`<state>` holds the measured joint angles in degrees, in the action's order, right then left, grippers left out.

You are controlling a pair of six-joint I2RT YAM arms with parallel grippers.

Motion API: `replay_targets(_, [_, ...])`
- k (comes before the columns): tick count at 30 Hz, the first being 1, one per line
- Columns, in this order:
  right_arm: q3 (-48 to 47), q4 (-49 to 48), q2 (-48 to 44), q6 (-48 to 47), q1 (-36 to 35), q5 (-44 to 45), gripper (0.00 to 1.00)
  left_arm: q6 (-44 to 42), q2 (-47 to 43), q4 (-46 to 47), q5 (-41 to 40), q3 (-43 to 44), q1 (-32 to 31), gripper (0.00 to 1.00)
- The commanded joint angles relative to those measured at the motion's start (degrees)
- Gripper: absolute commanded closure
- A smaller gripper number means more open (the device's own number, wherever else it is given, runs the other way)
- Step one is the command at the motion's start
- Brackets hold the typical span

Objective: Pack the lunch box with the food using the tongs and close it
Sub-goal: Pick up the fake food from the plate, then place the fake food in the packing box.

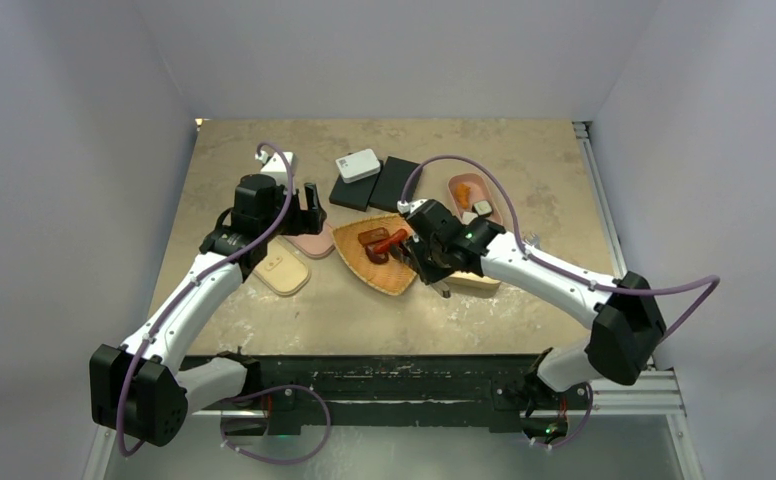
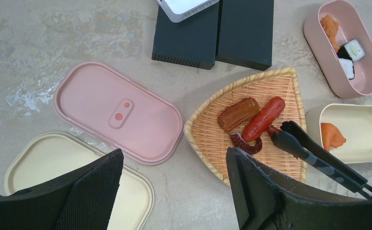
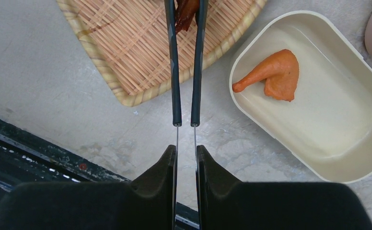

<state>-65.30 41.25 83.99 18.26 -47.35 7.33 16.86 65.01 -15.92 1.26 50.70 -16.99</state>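
Note:
My right gripper (image 3: pixel 186 154) is shut on the tongs (image 3: pixel 174 72), whose two arms run forward over the wicker tray (image 3: pixel 141 52). Their black tips pinch a dark red piece of food (image 3: pixel 185 12) at the frame's top edge. On the tray lie a brown sausage (image 2: pixel 238 114), a red sausage (image 2: pixel 264 118) and a dark curled tentacle (image 2: pixel 244 143). The cream lunch box (image 3: pixel 347 158) holds an orange drumstick-shaped piece (image 3: pixel 273 74). My left gripper (image 2: pixel 174 163) hangs open and empty above the pink lid.
A pink lid (image 2: pixel 119 115) lies left of the tray. A pink box (image 2: pixel 318 45) at the back right holds sushi rolls (image 2: pixel 354 49) and a fried orange piece (image 2: pixel 330 26). Two black blocks (image 2: pixel 217 33) with a white device (image 2: pixel 184 7) stand behind.

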Motion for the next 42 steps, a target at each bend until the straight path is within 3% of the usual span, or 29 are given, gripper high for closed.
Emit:
replay_targets(1, [-3.47, -0.47, -3.4, 1.69, -0.28, -0.94, 0.93, -0.5, -1.46, 1.4, 0.1, -0.25, -0.06, 0.22])
replay_targets(9, [-4.5, 1.84, -5.19, 3.48, -0.29, -1.29, 0.94, -0.48, -1.73, 1.42, 0.15, -0.2, -0.06, 0.22])
replay_targets(18, [-5.23, 1.57, -6.74, 5.38, 1.53, 4.59, 0.94, -0.47, -1.86, 1.42, 0.15, -0.22, -0.06, 0.22])
replay_targets(34, [-4.66, -11.76, -5.67, -5.39, 24.28, 1.33, 0.95, -0.34, -2.33, 1.6, 0.59, -0.33, -0.06, 0.22])
replay_targets(42, [-5.33, -14.92, -1.27, -7.04, 29.26, 0.92, 0.95, -0.34, -2.52, 1.66, 0.74, -0.42, -0.06, 0.22])
